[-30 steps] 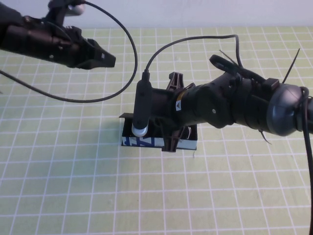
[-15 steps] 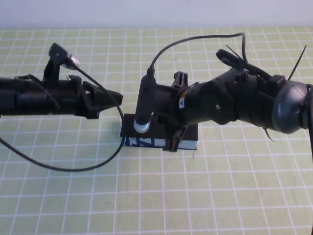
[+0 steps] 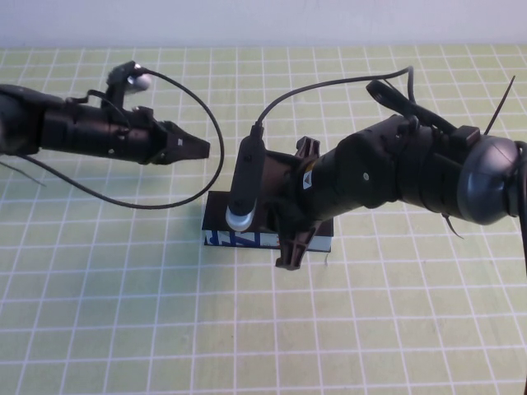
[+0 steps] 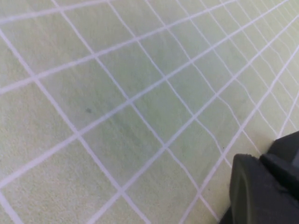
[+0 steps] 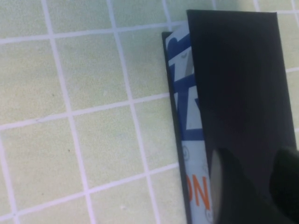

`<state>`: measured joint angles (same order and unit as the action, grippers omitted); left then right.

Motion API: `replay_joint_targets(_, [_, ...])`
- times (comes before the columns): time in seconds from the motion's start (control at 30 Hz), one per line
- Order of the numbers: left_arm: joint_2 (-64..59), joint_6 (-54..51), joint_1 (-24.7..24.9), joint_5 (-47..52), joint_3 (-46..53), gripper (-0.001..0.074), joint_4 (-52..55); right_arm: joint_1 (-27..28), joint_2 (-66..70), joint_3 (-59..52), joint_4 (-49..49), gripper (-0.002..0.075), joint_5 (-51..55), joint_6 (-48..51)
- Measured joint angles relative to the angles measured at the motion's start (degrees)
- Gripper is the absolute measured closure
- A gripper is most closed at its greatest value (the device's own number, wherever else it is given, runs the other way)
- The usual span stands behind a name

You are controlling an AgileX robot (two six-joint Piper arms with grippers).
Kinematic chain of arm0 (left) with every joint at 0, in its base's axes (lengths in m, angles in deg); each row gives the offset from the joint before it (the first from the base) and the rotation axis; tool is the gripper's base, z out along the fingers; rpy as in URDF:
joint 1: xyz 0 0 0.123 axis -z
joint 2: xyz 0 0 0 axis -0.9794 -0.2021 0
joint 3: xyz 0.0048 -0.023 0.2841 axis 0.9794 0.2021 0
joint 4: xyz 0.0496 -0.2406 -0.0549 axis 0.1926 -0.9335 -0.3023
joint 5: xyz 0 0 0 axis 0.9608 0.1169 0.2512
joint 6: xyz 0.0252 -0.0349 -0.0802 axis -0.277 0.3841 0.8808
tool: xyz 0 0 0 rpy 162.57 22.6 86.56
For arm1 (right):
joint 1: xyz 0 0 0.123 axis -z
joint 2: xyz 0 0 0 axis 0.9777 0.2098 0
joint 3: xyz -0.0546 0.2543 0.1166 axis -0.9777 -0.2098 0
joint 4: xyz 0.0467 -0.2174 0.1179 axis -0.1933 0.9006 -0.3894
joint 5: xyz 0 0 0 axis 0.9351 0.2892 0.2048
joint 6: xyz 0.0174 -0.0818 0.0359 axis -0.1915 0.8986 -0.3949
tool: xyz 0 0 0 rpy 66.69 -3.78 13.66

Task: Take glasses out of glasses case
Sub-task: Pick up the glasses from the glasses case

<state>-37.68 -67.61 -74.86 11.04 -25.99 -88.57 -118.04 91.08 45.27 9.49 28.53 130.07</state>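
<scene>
Closed black-lidded glasses case [image 3: 247, 239], right tool [image 3: 294, 234] over it, left tool [image 3: 198, 148] apart

1 glasses case [image 3: 247, 239], 2 grippers (both black)

The high view looks down at an angle from the robot's side, taking in both arms and the green grid mat [image 3: 99, 313]. The left wrist cam skims low over bare mat. The right wrist cam sits close above the glasses case [image 5: 233, 93], probably the only object shared with the high view.
</scene>
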Motion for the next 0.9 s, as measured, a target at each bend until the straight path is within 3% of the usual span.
replay_joint_targets(0.27, [-9.98,11.04,2.64,6.61,-10.59,0.0738,9.78,0.00,0.00,0.00,-0.56,0.0545,0.20,0.00])
replay_joint_targets(0.43, [-10.79,12.27,3.30,6.62,-11.17,0.0738,11.35,0.00,0.00,0.00,-0.84,0.0528,0.68,0.00])
replay_joint_targets(0.67, [-10.79,12.64,3.30,6.62,-11.17,0.0738,11.70,-0.21,0.96,0.00,-1.09,0.0424,1.00,3.14])
replay_joint_targets(0.9, [-10.90,12.64,3.30,6.62,-11.17,0.0738,11.78,-0.56,4.23,0.00,-0.31,0.0407,-3.05,4.11])
